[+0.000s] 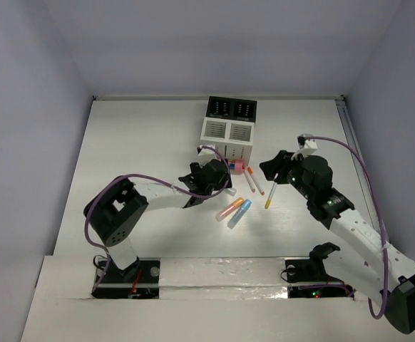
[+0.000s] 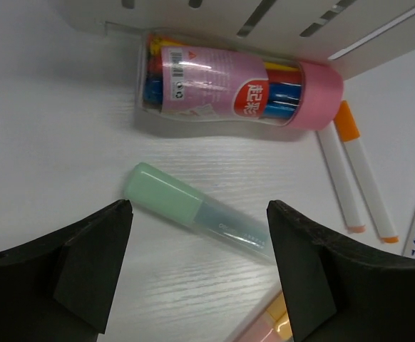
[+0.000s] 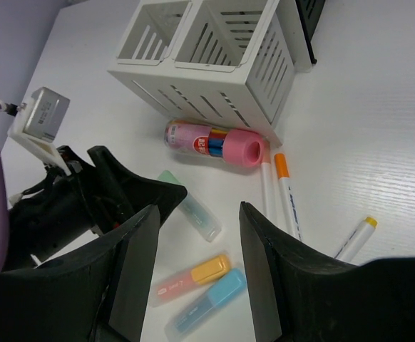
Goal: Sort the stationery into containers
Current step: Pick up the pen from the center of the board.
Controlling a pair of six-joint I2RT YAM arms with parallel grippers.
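— Checking the left gripper point(image 2: 199, 210) first: how do its jaws stand?

— Apart, with nothing gripped. Its black fingers point(image 2: 86, 271) stand one on each side of the short marker with a mint-green cap and clear barrel point(image 2: 161, 191). That marker lies flat on the white table point(image 2: 43, 142), with a gap on both sides, so there is no contact.

— And the right gripper point(image 3: 199, 214)?

— Partly open and empty too. It hangs above the table, to the right of the loose pieces.

— Where is the rest of the stationery?

— The fat pink cylinder of coloured pens point(image 2: 243, 89) lies on its side, just in front of the white slotted plastic box point(image 3: 207, 64). Just right of its pink cap lie two thin white sticks with orange tips point(image 2: 368, 178), side by side. Further right, a white pen with a yellow tip point(image 3: 355, 237) lies alone. Nearer the arms, the pink marker with an orange cap point(image 3: 190, 279) and the pale blue marker point(image 3: 207, 303) lie side by side, very close; whether they touch I cannot tell.

— The containers?

— The white slotted box has two open-topped compartments. The black box point(image 1: 232, 108) is joined on behind it, at the far side. What it holds I cannot tell.
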